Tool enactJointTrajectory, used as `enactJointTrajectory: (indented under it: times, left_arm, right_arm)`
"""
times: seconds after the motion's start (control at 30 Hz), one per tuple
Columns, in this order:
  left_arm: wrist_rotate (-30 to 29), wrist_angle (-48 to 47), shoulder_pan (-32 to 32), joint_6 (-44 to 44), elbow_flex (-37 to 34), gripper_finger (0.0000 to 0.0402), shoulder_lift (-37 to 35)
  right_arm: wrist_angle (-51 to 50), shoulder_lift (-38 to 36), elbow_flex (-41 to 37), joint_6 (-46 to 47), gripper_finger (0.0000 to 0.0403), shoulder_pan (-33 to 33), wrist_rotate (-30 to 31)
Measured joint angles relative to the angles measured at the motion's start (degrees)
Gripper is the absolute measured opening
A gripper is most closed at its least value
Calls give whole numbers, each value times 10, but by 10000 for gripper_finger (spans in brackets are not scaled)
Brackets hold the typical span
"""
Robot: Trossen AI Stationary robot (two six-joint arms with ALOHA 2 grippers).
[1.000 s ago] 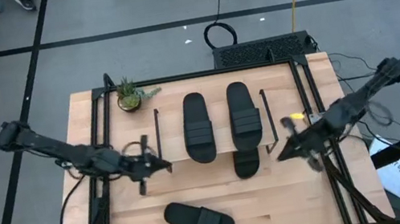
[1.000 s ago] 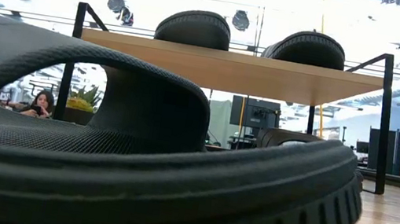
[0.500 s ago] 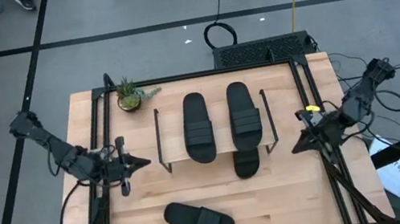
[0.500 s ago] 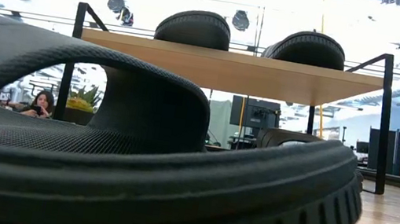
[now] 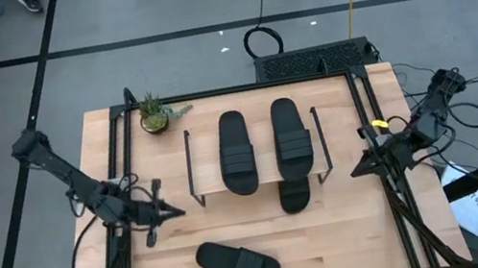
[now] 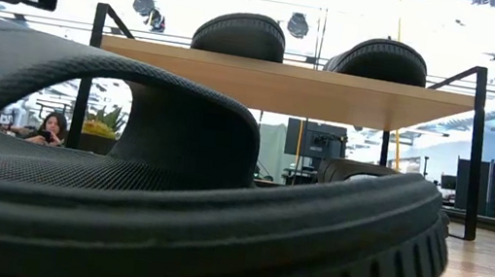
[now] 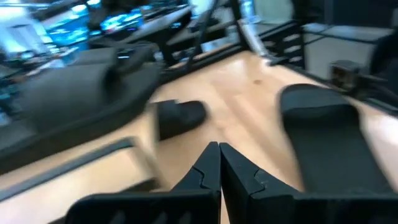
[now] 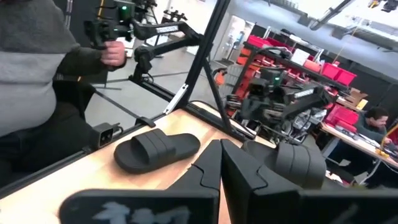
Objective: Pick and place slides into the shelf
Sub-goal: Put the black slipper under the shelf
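High view: two slides (image 5: pixel 236 151) on shelf (image 5: pixel 197 192); left hand (image 5: pixel 177 212), right hand (image 5: pixel 355 173) pinched together, empty; no legible writing.

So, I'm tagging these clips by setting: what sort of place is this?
Probably a robotics lab or workshop, not a home. The wooden table stands on a grey floor marked with black tape lines, cables trail behind it, and red storage bins fill the room beyond.

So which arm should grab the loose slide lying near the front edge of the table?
Probably left. The loose slide lies left of centre, nearer the left pincer, which is shut and empty. The right pincer sits farther off beside the shelf.
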Motion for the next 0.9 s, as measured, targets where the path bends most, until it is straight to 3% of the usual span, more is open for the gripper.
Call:
enactJointTrajectory:
  times: [0.13,0.33,0.6,0.9]
  left_arm:
    - [32,91,-13,-21,-4,0,77]
    - [61,105,-27,-134,44,0,203]
    - [63,141,-38,-115,132,1,402]
    - [61,145,-17,-124,200,9,489]
  right_arm:
    - [-2,-6,0,1,0,0,29]
    - [-5,-18,0,16,0,0,30]
    - [-5,-18,0,17,0,0,29]
    - [-10,-16,0,45,0,0,27]
